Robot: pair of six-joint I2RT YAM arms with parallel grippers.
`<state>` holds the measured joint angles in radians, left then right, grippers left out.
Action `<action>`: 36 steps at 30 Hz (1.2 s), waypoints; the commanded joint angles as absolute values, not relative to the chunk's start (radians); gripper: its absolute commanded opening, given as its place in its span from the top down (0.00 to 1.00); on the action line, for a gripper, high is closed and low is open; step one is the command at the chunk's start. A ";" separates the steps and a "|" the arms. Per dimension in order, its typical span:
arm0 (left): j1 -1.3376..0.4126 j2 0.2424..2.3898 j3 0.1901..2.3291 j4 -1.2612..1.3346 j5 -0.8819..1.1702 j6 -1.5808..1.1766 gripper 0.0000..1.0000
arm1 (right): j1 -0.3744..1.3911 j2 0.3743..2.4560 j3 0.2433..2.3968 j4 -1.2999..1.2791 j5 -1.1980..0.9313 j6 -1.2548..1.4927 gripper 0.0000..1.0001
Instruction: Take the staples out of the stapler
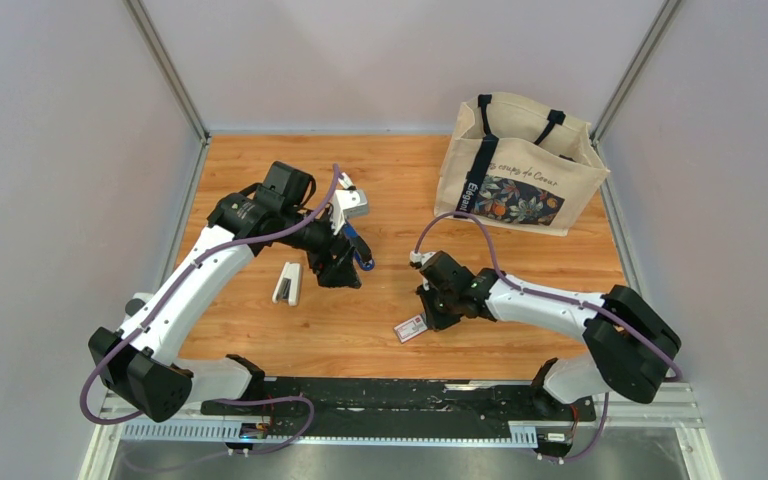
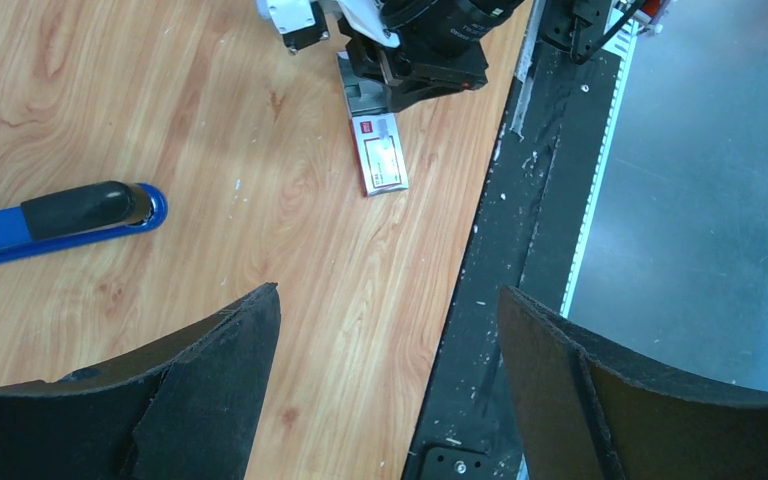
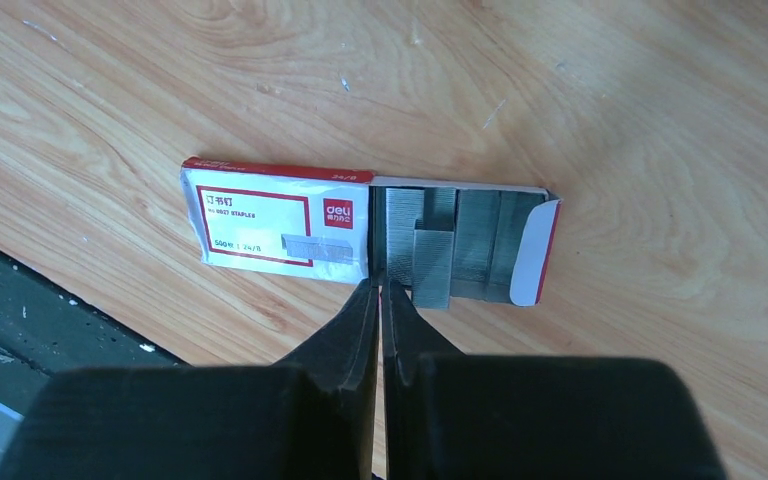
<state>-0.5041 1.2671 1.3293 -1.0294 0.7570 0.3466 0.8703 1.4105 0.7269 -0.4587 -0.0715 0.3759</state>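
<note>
Right gripper (image 3: 380,285): fingers pressed flat together with no gap visible, tips touching the near edge of the open staple box (image 3: 280,222) where its sleeve meets the pulled-out tray. Whether a thin strip is pinched between them cannot be told. The tray holds rows of staples, with one loose strip (image 3: 433,262) lying on top just beside the tips. Left gripper (image 2: 390,385): spread wide, holding nothing, above the wooden table (image 2: 290,250). The dark-blue stapler (image 2: 60,220) lies on that table just outside the left gripper's fingers and well apart from the box. Judgement: the step appears to be work at the box tray. It is best done by keeping the tips low over the tray, parting them gently, and avoiding any sideways push, since the light carton would likely slide.
</note>
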 commanded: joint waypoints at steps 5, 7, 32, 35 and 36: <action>-0.500 1.255 1.344 -1.032 0.779 0.376 0.12 | 0.851 1.411 0.779 -0.436 -0.077 0.351 0.94; -0.500 1.256 1.344 -1.032 0.781 0.377 0.12 | 0.850 1.414 0.779 -0.434 -0.075 0.348 0.94; -0.500 1.246 1.327 -1.031 0.798 0.374 0.12 | 0.834 1.372 0.755 -0.405 -0.141 0.334 0.92; -0.500 1.244 1.325 -1.029 0.801 0.376 0.12 | 0.834 1.319 0.749 -0.410 -0.132 0.342 0.91; -0.500 1.243 1.324 -1.029 0.799 0.376 0.12 | 0.834 1.309 0.750 -0.411 -0.121 0.345 0.91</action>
